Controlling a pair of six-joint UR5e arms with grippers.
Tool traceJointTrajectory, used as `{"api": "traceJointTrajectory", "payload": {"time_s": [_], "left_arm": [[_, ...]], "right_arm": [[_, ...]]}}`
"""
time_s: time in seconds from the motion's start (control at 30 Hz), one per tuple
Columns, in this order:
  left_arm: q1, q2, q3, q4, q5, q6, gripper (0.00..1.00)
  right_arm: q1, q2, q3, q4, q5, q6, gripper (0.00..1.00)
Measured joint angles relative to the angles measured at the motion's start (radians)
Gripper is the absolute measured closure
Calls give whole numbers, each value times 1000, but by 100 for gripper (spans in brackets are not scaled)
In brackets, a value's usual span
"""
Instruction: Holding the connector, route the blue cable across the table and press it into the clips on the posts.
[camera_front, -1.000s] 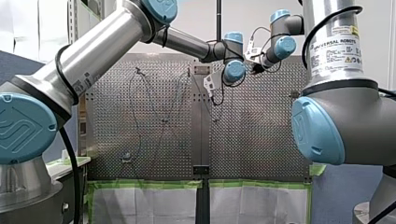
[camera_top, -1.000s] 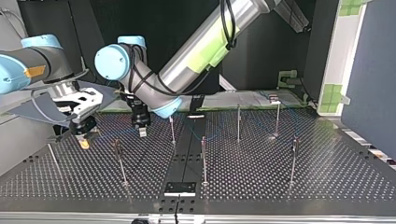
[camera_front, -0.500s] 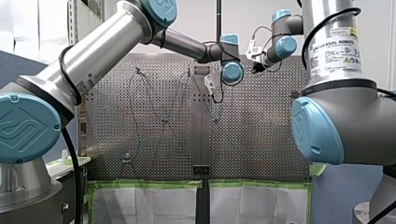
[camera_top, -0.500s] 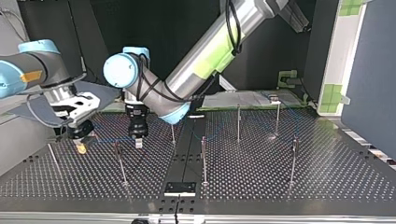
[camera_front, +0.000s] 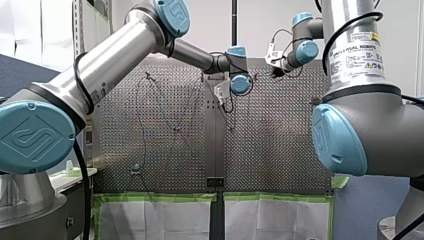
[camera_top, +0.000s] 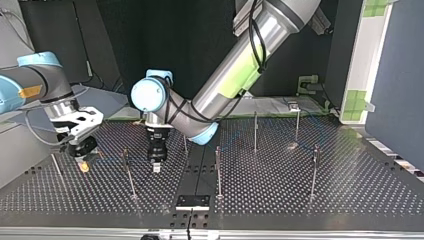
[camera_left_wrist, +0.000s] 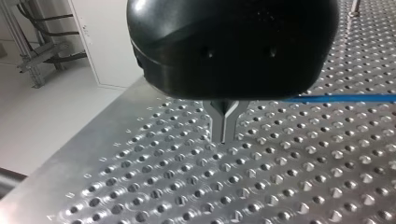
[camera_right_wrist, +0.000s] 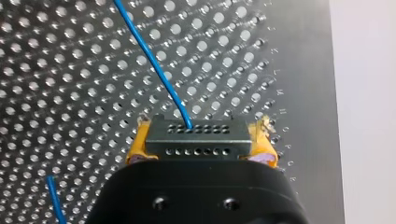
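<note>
The right gripper (camera_right_wrist: 201, 139) is clenched on the connector (camera_right_wrist: 196, 145), with its yellow pads (camera_right_wrist: 137, 145) against both ends. The blue cable (camera_right_wrist: 149, 56) leaves the connector's face and runs ahead over the perforated table (camera_right_wrist: 70, 93). In the top view a thin post (camera_top: 128, 172) has this gripper at its 9 o'clock and the left gripper (camera_top: 156, 166) at its 3 o'clock. The left gripper's metal fingers (camera_left_wrist: 218, 122) are pressed together, and the cable passes just beside them.
</note>
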Motion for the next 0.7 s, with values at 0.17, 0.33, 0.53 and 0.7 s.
{"api": "traceJointTrajectory", "payload": {"time_s": [0.17,0.33,0.53,0.7], "left_arm": [[1,-4,1,-8,9,-4,100],[-3,-4,1,-25,16,-18,85],[-13,-4,1,-50,17,-30,15],[-20,-4,1,-80,17,-36,0]], "right_arm": [[-7,4,-5,0,-1,0,100],[-9,7,-5,0,-3,0,100],[-9,9,-5,0,-5,-2,100],[-8,11,-5,0,-5,-3,100]]}}
